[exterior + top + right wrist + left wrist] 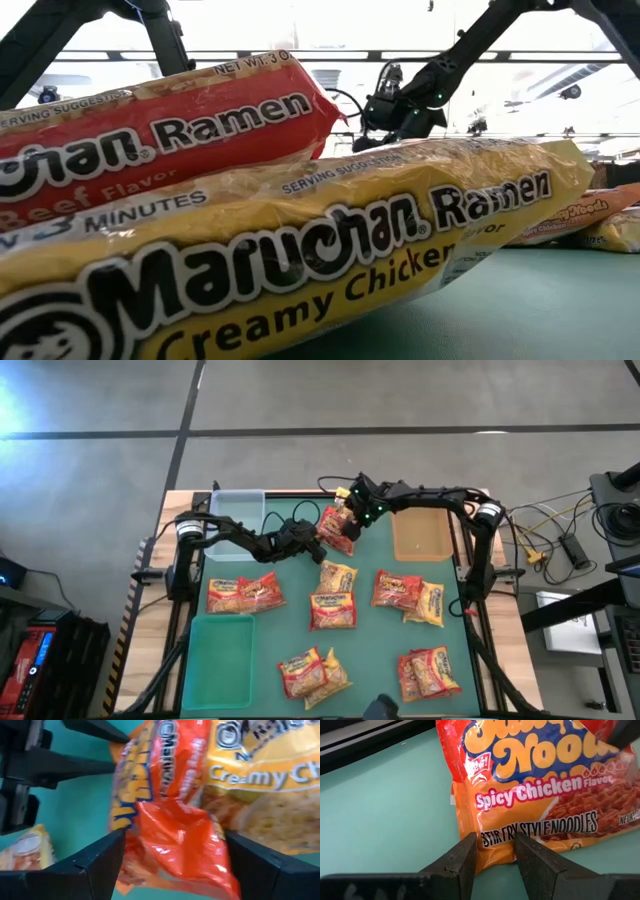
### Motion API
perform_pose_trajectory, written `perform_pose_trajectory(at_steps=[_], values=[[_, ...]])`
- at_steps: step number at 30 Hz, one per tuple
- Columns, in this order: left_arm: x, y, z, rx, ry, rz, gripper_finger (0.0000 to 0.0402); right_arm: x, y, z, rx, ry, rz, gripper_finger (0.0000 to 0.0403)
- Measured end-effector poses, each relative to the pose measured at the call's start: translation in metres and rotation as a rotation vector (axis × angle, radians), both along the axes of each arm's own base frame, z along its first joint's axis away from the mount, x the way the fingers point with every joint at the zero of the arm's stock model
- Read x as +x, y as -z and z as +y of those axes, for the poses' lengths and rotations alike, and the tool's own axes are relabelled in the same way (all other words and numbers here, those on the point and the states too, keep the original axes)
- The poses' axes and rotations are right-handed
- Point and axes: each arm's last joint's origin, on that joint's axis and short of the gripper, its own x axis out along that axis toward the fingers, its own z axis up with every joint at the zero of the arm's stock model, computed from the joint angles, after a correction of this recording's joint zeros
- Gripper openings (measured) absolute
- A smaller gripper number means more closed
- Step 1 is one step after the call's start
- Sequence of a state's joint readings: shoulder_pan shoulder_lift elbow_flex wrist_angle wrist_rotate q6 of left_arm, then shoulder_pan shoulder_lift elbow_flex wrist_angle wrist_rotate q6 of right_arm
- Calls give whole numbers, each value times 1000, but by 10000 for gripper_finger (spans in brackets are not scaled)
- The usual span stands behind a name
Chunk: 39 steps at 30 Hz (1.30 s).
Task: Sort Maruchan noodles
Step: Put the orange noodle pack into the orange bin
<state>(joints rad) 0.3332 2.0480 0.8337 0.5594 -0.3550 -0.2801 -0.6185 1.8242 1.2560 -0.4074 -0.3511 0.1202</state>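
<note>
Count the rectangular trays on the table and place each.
3, by the high view: clear plastic tray upper left, tan tray upper right, green tray lower left. None appears hidden.

The Spicy Chicken packet (540, 785) is cut off at the picture's edge, and the Beef packet (160, 140) appears partly hidden behind the Creamy Chicken packet (300, 260).

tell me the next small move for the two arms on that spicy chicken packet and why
Probably the right gripper should close. Its fingers stand wide open on either side of the red-orange Spicy Chicken packet, while the left gripper's parted fingers rest at that packet's edge. With the packet gripped, the right arm could then carry it toward a tray.
</note>
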Motion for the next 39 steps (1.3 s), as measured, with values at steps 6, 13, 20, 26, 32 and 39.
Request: perform_pose_trajectory(at_steps=[6,13,20,26,32,39], values=[[0,0,0,2,1,1,119,6,0,9,-2,-29,-1,289],[1,0,0,0,-2,-3,119,8,0,11,3,-24,-1,261],[1,-2,0,-3,-6,-17,119,8,0,13,-3,-25,3,220],[2,-6,-2,-7,4,-25,119,8,0,13,-2,-25,4,168],[0,-22,-13,-21,34,-1,119,8,1,13,-6,-45,8,108],[-4,-56,-27,5,78,-39,119,8,1,14,-9,-51,11,54]])
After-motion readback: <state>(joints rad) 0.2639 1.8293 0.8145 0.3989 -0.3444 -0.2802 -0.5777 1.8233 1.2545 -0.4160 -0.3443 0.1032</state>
